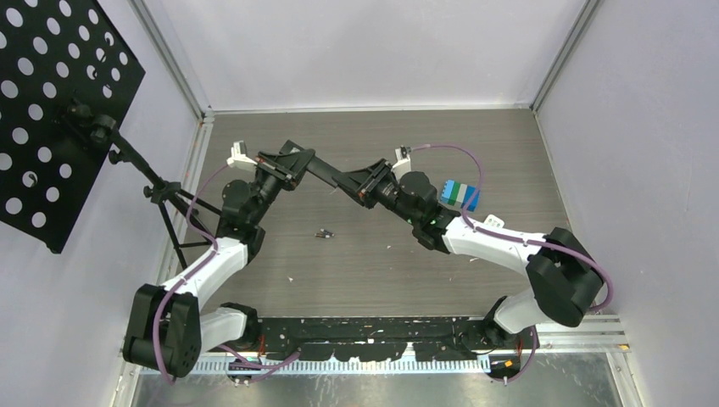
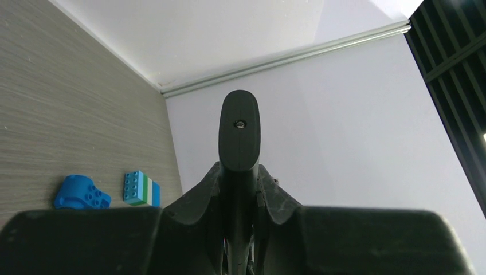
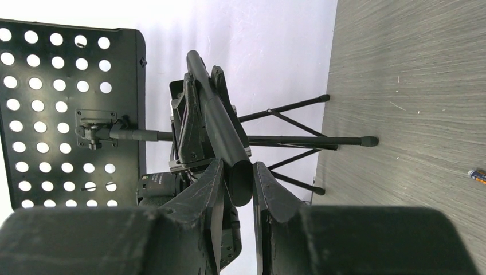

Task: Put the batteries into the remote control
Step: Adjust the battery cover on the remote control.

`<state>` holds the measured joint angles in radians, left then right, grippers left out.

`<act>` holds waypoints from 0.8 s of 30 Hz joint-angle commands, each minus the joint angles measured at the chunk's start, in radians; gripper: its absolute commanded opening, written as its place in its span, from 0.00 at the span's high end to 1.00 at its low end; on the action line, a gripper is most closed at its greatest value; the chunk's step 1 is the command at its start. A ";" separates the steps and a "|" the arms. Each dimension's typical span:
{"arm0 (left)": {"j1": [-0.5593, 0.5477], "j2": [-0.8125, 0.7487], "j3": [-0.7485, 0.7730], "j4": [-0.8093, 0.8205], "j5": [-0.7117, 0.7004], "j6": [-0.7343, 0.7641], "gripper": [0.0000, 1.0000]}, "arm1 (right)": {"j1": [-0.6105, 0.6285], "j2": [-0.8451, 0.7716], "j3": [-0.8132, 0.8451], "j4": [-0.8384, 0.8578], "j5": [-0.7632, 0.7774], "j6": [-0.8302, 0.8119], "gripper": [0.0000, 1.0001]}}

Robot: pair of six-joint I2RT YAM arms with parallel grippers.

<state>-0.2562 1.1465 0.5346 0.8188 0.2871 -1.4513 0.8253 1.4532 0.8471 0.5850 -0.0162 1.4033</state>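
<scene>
Our left gripper (image 2: pixel 239 197) has its fingers pinched on one end of the remote control (image 2: pixel 240 134), and our right gripper (image 3: pixel 236 192) clamps the other end, so the black bar hangs between them. Down between the two sets of fingers the batteries (image 1: pixel 323 234) lie loose on the table (image 1: pixel 381 271), apart from the remote. Beyond the left fingers sit a blue piece (image 2: pixel 80 193) and a striped brick stack (image 2: pixel 141 189). Beyond the right fingers stands a music stand (image 3: pixel 69 114).
</scene>
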 commanded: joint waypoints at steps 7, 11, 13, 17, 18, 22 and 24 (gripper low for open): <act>-0.158 -0.043 0.029 0.146 0.311 0.021 1.00 | 0.006 0.020 -0.010 0.083 -0.081 -0.156 0.72; -0.158 -0.055 0.037 0.095 0.307 0.055 1.00 | -0.019 -0.050 -0.085 0.080 -0.094 -0.177 0.66; -0.158 -0.054 0.038 0.084 0.306 0.065 1.00 | -0.038 -0.080 -0.119 0.084 -0.108 -0.176 0.65; -0.160 -0.041 0.042 0.079 0.308 0.072 1.00 | -0.064 -0.138 -0.161 0.077 -0.135 -0.188 0.54; -0.160 -0.037 0.044 0.079 0.311 0.071 1.00 | -0.068 -0.153 -0.171 0.075 -0.141 -0.191 0.50; -0.160 -0.028 0.058 0.060 0.328 0.076 1.00 | -0.090 -0.227 -0.198 0.061 -0.202 -0.227 0.34; -0.161 -0.025 0.067 0.043 0.337 0.078 1.00 | -0.108 -0.262 -0.211 0.055 -0.251 -0.246 0.30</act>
<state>-0.4091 1.1416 0.5404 0.8173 0.5343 -1.3758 0.7490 1.2678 0.6544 0.6430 -0.1986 1.2224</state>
